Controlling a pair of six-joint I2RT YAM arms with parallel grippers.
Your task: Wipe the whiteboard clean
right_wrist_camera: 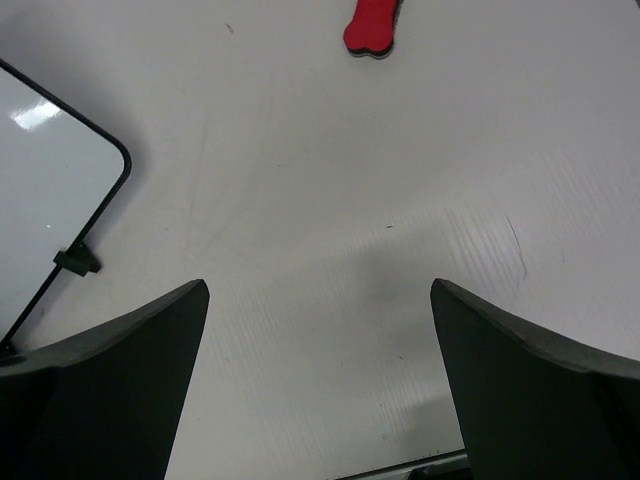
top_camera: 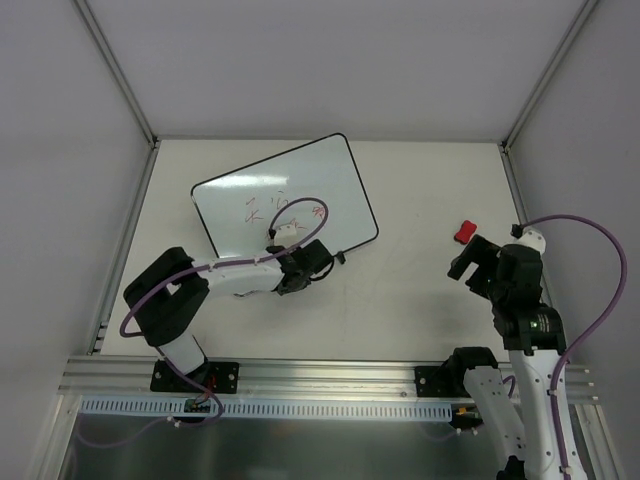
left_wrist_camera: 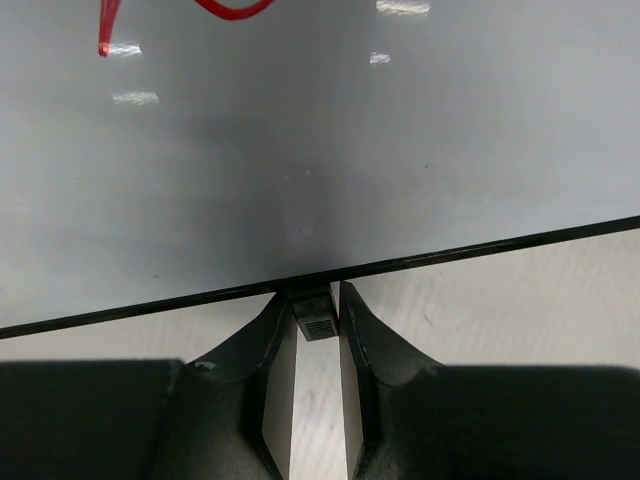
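On table (top_camera: pixel 420 300), left of centre: whiteboard (top_camera: pixel 285 195) lies flat and skewed, with red scribbles near its middle.
Left gripper (left_wrist_camera: pixel 313 292): fingers nearly closed, pinching a small black clip (left_wrist_camera: pixel 317 322) on the whiteboard's near edge.
Right gripper (right_wrist_camera: pixel 318 285): jaws wide apart, holding nothing, above the table.
Red block (right_wrist_camera: pixel 372 28): on the table beyond the right gripper, well apart from the whiteboard.
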